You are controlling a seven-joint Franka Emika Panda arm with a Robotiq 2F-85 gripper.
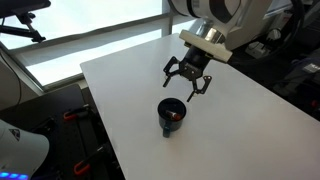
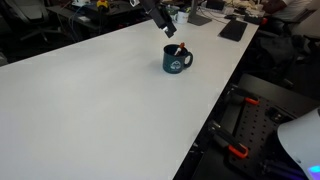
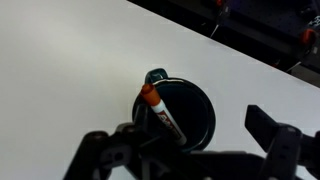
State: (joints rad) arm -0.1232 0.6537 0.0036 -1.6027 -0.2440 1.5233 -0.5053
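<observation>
A dark blue mug (image 1: 172, 116) stands upright on the white table (image 1: 120, 90); in another exterior view the same mug (image 2: 177, 60) shows a pale logo on its side. An orange-capped marker (image 3: 164, 112) leans inside the mug (image 3: 190, 112), cap up against the rim. My gripper (image 1: 188, 87) hangs just above and behind the mug, jaws open, nothing between its fingers. In the wrist view the gripper (image 3: 185, 150) frames the mug from the bottom edge, with one dark finger (image 3: 272, 135) at the right.
One edge of the table drops off to black equipment with red clamps (image 2: 236, 152). Desks with clutter (image 2: 215, 12) stand behind the table. A window (image 1: 90, 30) runs along the far side.
</observation>
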